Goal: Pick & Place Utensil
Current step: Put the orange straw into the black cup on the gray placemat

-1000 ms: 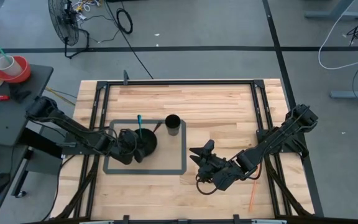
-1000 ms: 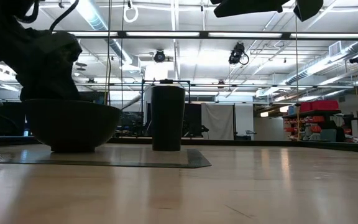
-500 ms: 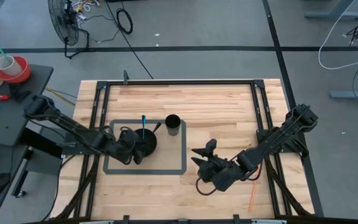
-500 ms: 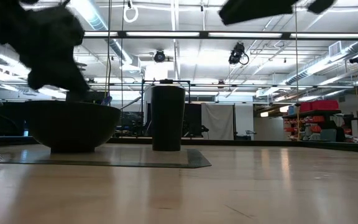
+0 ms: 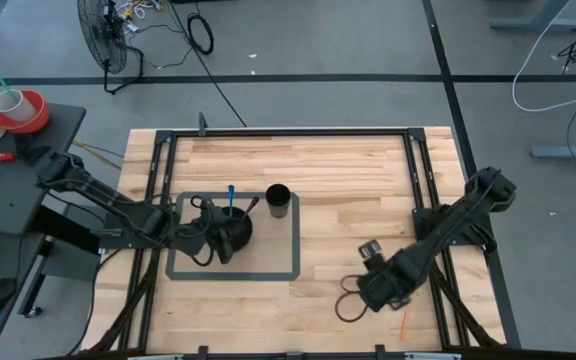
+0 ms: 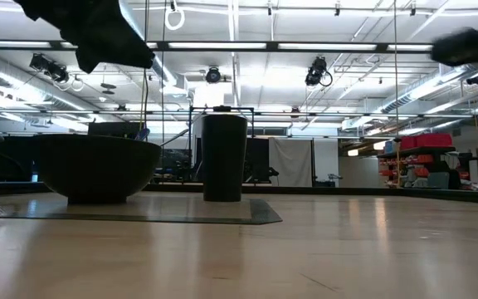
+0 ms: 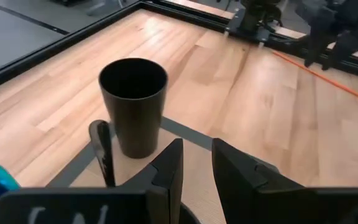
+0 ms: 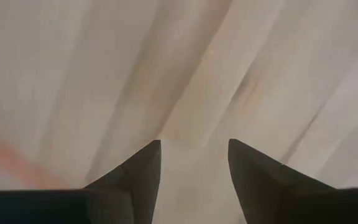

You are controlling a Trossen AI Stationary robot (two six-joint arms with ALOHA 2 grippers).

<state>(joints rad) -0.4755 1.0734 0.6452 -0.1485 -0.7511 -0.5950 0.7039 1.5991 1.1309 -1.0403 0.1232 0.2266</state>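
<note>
My left claw (image 7: 196, 163) hangs over the black bowl (image 5: 230, 236), its fingers (image 7: 169, 171) parted by a narrow gap and holding nothing. Just ahead of it, a blue-handled utensil (image 5: 230, 196) and a dark utensil (image 7: 102, 152) lean up out of the bowl. Beyond them the black cup (image 7: 133, 106) stands upright on the grey mat (image 5: 292, 250). Well off across the table (image 5: 358, 170), my right claw (image 8: 191, 165) points down at bare wood, fingers (image 8: 138, 171) spread and empty, with an orange stick (image 5: 406, 318) lying beside it.
</note>
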